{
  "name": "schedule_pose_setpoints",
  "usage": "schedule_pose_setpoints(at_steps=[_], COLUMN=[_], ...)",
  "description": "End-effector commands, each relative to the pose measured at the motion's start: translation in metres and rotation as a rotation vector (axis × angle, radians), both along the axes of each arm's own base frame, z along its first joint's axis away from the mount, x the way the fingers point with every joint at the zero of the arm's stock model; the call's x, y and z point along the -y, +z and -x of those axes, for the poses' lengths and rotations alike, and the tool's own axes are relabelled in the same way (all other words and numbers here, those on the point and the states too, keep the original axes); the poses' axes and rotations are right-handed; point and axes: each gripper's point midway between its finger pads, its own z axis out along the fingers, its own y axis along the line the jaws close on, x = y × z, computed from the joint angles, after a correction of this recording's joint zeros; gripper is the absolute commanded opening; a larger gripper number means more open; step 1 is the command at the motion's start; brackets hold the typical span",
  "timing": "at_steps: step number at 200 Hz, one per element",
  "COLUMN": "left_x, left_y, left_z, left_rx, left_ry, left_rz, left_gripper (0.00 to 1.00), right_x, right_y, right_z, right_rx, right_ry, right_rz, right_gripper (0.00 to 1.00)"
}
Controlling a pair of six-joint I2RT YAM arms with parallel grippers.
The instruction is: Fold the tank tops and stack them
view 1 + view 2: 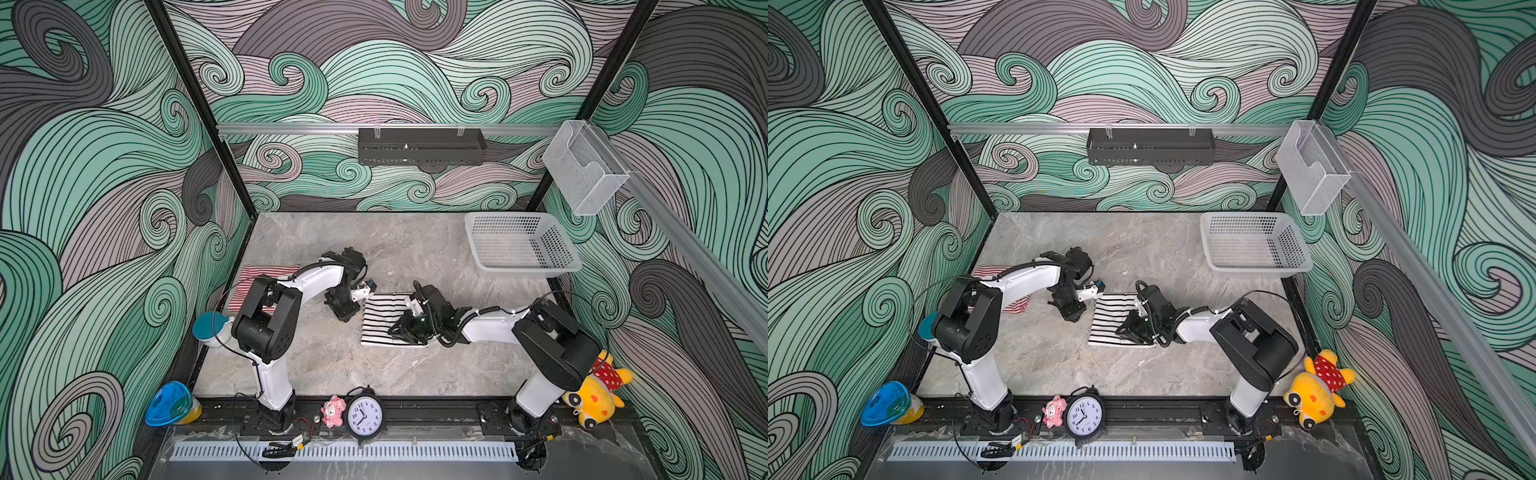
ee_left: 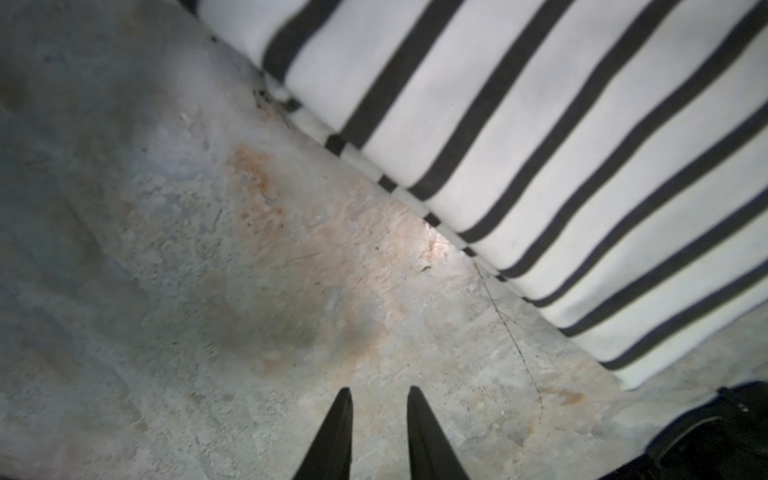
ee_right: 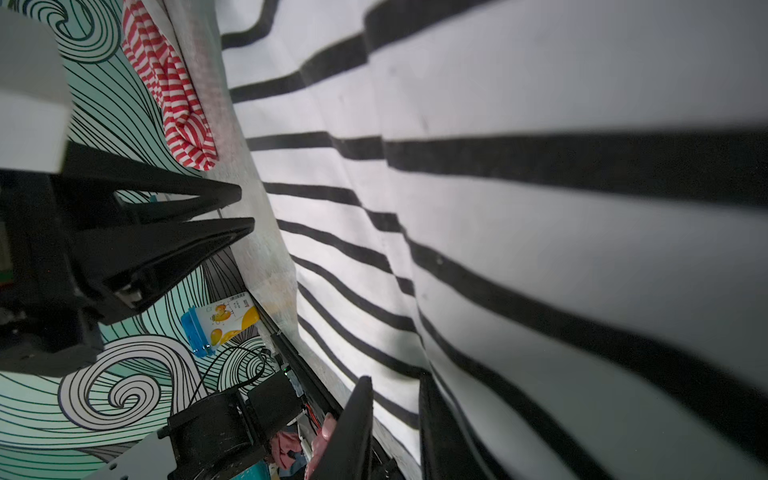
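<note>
The alarm clock (image 1: 365, 415) stood on the front rail. Just beyond it, on the marble table (image 1: 332, 365), the black-and-white tank top (image 1: 380, 320) lay folded into a flat rectangle.

The right gripper (image 3: 395, 380) lay low on that top's edge, on the side right of the clock. Its fingers (image 3: 357, 419) stood a narrow gap apart with striped cloth showing between them. Whether they pinched the cloth could not be told.

Beyond the clock and slightly left, the left gripper (image 2: 379, 390) pointed down over bare table just beside the top's other edge, its fingers a little apart with nothing between them.

Farther back and well left of the clock, the red-and-white tank top (image 1: 259, 274) lay partly under the left arm. Farthest, beyond and right of the clock, stood the white basket (image 1: 532, 270).
</note>
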Motion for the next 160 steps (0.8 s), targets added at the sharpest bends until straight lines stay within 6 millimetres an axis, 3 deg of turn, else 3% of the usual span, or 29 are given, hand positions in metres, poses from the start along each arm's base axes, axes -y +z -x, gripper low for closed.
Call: schedule_pose_setpoints(at_steps=[1,30,50,79,119,133,160], left_x=[0.002,-0.002,-0.013,-0.048,-0.1,-0.104,-0.087], left_y=[0.012,0.019,0.032,0.058,0.079,0.078,0.071], left_z=[0.002,0.003,-0.008,-0.032,-0.051,-0.049,-0.035], left_rx=[0.014,0.024,0.072,0.191,0.317,0.294,0.19], left_ry=[0.027,0.071,0.154,0.298,0.451,0.462,0.484], left_rz=[0.035,0.055,0.091,0.103,0.068,0.074,0.177], left_gripper=[0.27,0.29,0.31,0.32,0.34,0.35,0.38], right_x=[0.001,-0.006,-0.013,-0.022,-0.037,-0.041,-0.039], right_y=[-0.008,-0.008,-0.012,-0.013,0.019,0.031,0.046], right_z=[0.005,-0.003,-0.007,-0.014,-0.029,-0.032,-0.035], right_rx=[-0.021,-0.006,-0.019,-0.025,0.045,0.068,0.101], right_ry=[-0.01,-0.005,-0.009,-0.012,0.012,0.024,0.038], right_rz=[-0.003,-0.009,-0.018,-0.039,-0.087,-0.095,-0.083], right_gripper=[0.22,0.22,0.22,0.21,0.27,0.3,0.33])
